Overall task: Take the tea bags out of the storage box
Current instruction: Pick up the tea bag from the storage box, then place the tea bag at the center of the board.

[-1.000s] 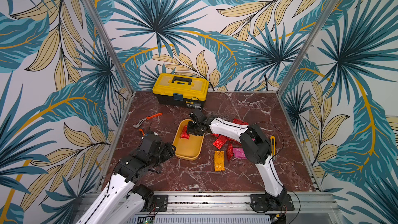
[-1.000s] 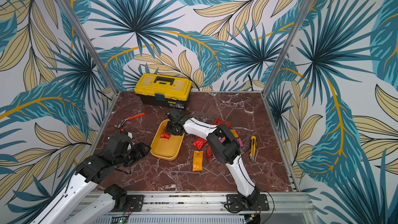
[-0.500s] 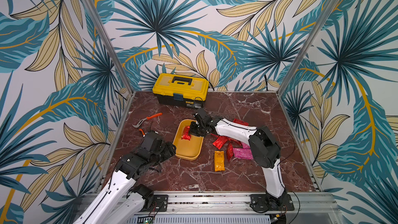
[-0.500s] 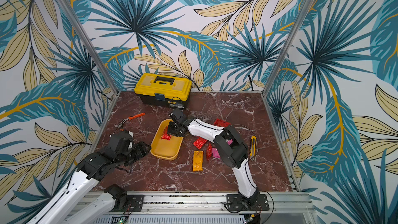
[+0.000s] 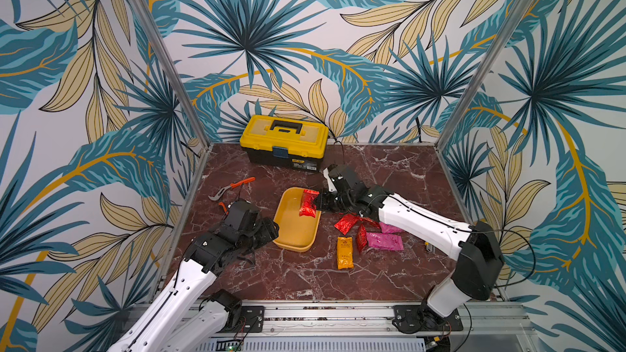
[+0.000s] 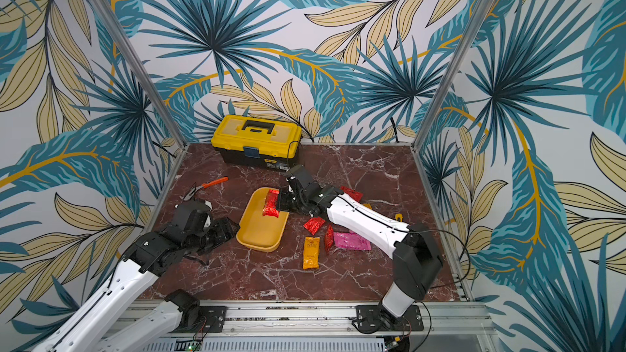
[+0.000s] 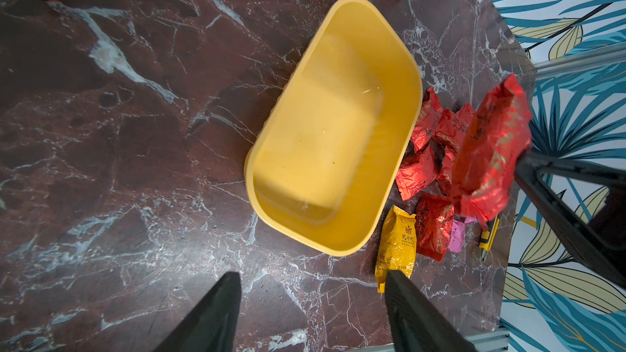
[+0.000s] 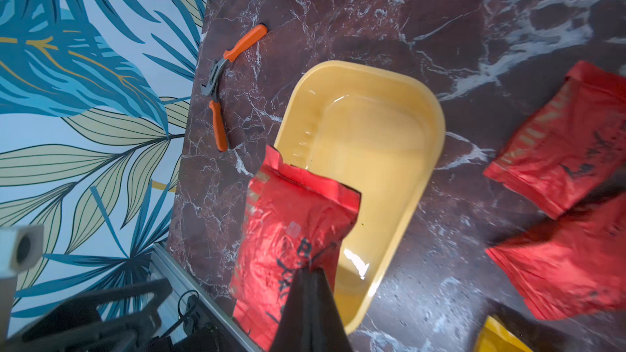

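Left tool (image 7: pixel 310 277) open and empty, hovering just short of the near end of the storage box (image 5: pixel 292 231). Box interior looks bare. Loose tea bags (image 5: pixel 384 241) lie on the worktop (image 5: pixel 305 275) beside the box, on the robot's right. Right tool (image 5: pixel 320 203) is clamped on a red tea bag (image 5: pixel 309 202) hanging over the box's far end, probably the last one. To do it well: lift clear of the rim, carry sideways to the pile, lower before letting go. The pinch is at one edge, so move smoothly. Toolbox (image 5: pixel 284 140) at back, not involved.
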`<state>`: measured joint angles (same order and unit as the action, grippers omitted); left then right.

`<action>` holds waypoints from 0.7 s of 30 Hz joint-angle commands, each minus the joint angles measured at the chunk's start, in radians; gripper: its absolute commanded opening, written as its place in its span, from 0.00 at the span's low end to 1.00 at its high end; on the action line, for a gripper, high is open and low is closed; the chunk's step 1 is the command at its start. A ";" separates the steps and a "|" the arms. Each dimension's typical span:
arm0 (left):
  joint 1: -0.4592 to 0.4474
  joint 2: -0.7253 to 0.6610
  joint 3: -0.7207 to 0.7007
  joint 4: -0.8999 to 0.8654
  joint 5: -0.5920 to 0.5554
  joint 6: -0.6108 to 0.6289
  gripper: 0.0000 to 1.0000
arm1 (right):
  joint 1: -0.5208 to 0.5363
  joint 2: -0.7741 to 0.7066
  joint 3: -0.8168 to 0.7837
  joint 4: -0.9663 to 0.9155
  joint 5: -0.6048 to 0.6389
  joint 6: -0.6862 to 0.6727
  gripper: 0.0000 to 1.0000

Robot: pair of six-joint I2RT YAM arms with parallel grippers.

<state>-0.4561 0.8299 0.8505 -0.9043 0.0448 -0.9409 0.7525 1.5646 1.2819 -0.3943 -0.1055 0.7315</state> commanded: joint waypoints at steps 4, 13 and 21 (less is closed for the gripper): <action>0.004 0.069 0.081 0.047 0.058 0.022 0.71 | -0.051 -0.131 -0.183 -0.094 0.002 -0.107 0.00; -0.120 0.175 0.102 0.129 0.024 -0.021 0.69 | -0.089 -0.229 -0.387 -0.122 -0.011 -0.180 0.00; -0.149 0.190 0.110 0.129 0.003 -0.031 0.70 | -0.095 -0.128 -0.355 -0.124 -0.054 -0.205 0.00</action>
<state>-0.6010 1.0355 0.9058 -0.7883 0.0750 -0.9627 0.6586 1.4055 0.9131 -0.5064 -0.1310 0.5545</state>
